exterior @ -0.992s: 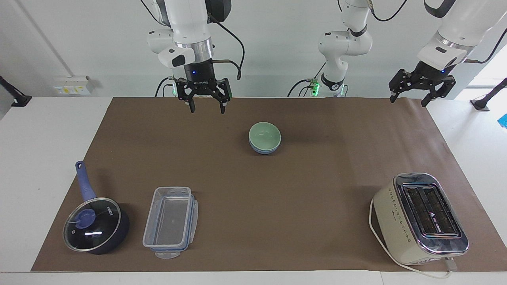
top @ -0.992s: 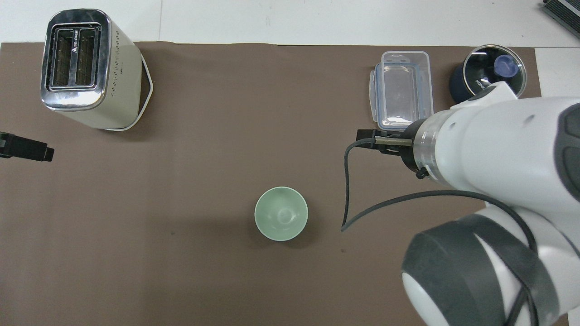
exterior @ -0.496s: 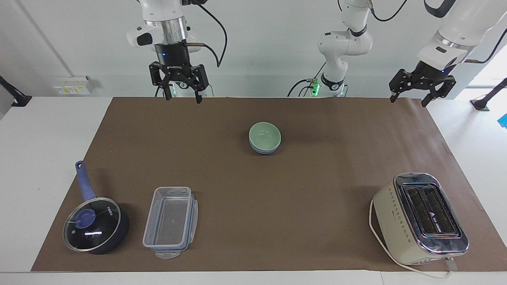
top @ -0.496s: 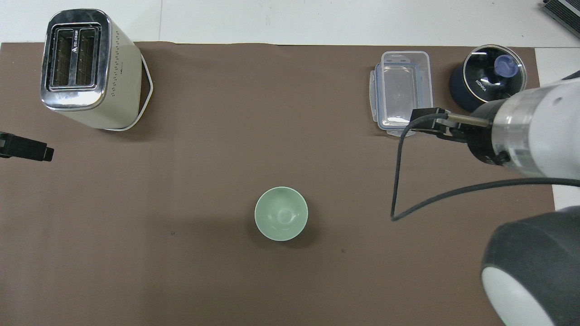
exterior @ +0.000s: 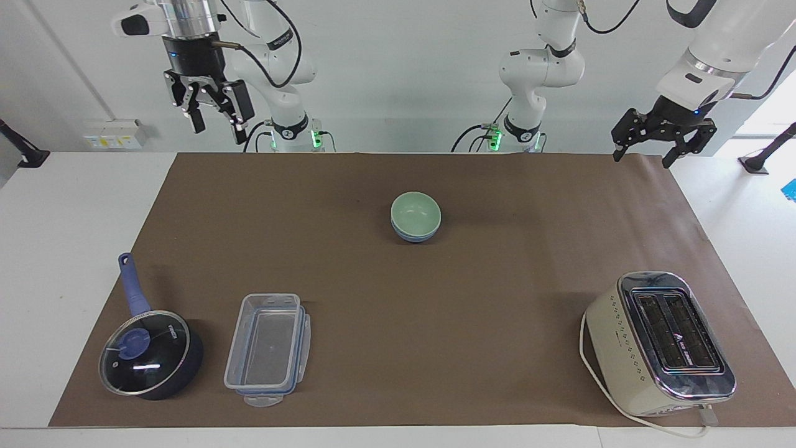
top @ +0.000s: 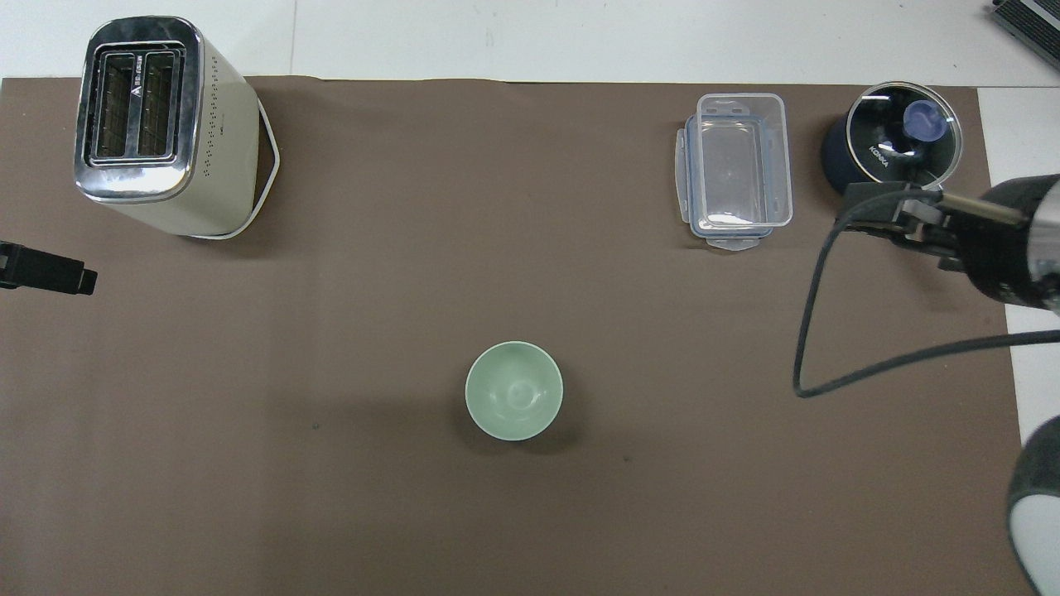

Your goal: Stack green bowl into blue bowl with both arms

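The green bowl (exterior: 415, 211) sits nested in the blue bowl (exterior: 413, 236) on the brown mat, midway between the two arms. In the overhead view only the green bowl (top: 513, 391) shows; it hides the blue one. My right gripper (exterior: 217, 129) is open and empty, raised high over the table edge at the right arm's end, well away from the bowls. Its wrist (top: 1006, 248) shows in the overhead view. My left gripper (exterior: 642, 158) is open and empty, and waits over the mat's corner at the left arm's end.
A cream toaster (exterior: 662, 342) stands farther from the robots at the left arm's end. A clear lidded container (exterior: 267, 348) and a dark blue lidded saucepan (exterior: 149, 354) stand farther from the robots at the right arm's end.
My right gripper has risen and drawn away from the bowls toward the right arm's end of the table. The left arm and the stacked bowls have not moved.
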`<state>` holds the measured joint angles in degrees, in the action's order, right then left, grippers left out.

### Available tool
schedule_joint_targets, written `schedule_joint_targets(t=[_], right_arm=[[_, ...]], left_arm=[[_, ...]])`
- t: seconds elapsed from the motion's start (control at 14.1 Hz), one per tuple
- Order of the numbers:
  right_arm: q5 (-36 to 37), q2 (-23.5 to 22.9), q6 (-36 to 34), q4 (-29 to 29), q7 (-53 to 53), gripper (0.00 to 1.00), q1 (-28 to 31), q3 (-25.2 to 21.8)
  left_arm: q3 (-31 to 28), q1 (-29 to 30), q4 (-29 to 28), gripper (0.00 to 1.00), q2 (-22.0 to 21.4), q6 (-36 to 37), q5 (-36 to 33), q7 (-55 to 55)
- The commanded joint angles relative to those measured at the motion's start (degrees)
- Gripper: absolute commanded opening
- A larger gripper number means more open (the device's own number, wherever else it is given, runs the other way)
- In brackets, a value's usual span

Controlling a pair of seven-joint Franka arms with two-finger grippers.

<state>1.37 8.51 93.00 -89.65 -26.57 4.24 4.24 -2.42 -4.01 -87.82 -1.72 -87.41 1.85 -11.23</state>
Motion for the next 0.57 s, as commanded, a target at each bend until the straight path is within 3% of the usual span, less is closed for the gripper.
schedule_joint_targets(t=[0.0,0.21,0.5], right_arm=[[-0.2,0.7,-3.5,-0.3,8.5,1.00,0.5,-3.3],[0.4,0.7,-5.0,-3.0,19.7,1.00,0.5,-5.1],[-0.1,0.5,-3.2,-6.2,17.0,1.00,-3.7,-4.2]], left_arm=[[0.2,0.3,0.5,1.00,0.1,0.2,-0.6,0.2],[0.2,0.1,0.5,1.00,0.1,0.2,-0.6,0.2],[0.1,0.1,0.5,1.00,0.1,0.3,-0.6,0.2]])
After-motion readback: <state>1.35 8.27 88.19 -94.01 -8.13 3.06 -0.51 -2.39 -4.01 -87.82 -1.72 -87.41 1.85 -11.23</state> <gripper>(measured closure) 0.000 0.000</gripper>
